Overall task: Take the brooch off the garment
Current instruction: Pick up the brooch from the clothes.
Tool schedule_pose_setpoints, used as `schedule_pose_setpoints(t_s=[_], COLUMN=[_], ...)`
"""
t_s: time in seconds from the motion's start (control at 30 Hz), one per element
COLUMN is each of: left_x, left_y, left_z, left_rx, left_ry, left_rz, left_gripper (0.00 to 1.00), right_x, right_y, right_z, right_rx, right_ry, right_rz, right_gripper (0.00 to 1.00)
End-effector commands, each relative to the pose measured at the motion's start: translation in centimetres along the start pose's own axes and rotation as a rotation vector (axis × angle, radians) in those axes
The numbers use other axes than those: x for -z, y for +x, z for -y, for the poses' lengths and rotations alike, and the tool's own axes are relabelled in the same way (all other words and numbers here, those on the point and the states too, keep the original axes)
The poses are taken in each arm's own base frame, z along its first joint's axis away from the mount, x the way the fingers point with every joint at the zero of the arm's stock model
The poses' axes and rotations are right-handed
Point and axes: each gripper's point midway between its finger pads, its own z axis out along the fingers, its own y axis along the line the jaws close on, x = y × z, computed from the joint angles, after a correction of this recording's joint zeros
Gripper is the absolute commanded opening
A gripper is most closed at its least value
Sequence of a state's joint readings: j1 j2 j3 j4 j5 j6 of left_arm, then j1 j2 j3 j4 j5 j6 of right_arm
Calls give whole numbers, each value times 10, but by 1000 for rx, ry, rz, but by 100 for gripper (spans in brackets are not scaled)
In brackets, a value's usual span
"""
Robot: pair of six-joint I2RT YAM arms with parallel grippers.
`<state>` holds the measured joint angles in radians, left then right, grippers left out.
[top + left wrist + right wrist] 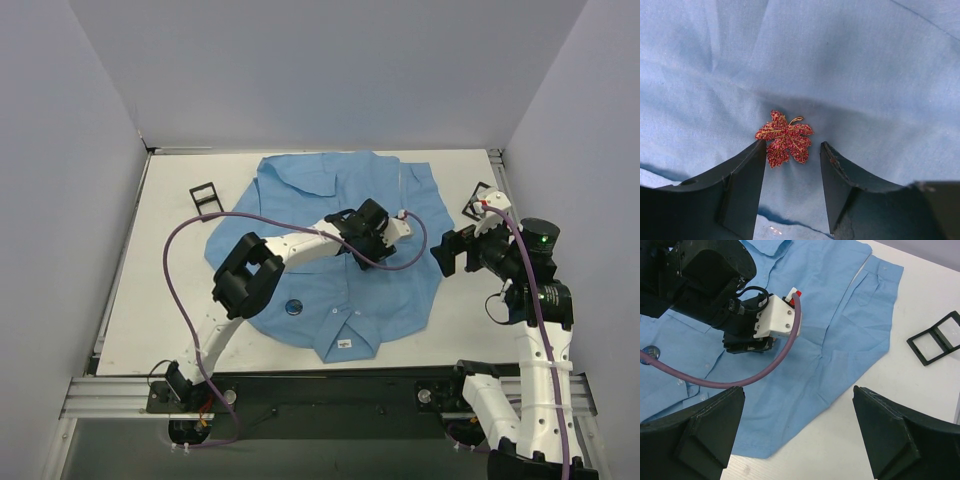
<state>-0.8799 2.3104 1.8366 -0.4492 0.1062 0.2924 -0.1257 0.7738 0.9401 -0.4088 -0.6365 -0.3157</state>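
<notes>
Black fingers (742,175) of my left gripper (792,146) stand partly open, flanking the red leaf brooch (785,139) without clamping it. It lies flat on the light blue shirt (865,75). My right gripper (797,405) hangs wide open, empty, above the shirt's edge.

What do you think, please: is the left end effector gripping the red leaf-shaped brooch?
No, the brooch lies on the shirt in the gap between its fingers.
</notes>
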Motion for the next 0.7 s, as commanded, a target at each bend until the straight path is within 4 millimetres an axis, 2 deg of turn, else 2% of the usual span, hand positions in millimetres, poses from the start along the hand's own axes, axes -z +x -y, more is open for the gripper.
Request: schedule_pose_setpoints(t_s=[0.0, 0.2, 0.27, 0.4, 0.67], left_x=[-13, -16, -15, -14, -4], left_y=[18, 22, 22, 23, 11], left_z=[8, 4, 2, 0, 2], left_rx=[22, 40, 49, 77, 133], left_ry=[35, 40, 50, 73, 157], left_rz=[-71, -96, -97, -90, -26], left_gripper=[55, 50, 45, 43, 43], right_x=[2, 3, 3, 3, 2], right_y=[-11, -12, -12, -14, -15], right_z=[1, 0, 0, -1, -3], right_rx=[20, 18, 16, 16, 11], right_ry=[-2, -4, -5, -9, -21], right_rz=[48, 53, 52, 56, 58], right_gripper=[95, 95, 95, 95, 95])
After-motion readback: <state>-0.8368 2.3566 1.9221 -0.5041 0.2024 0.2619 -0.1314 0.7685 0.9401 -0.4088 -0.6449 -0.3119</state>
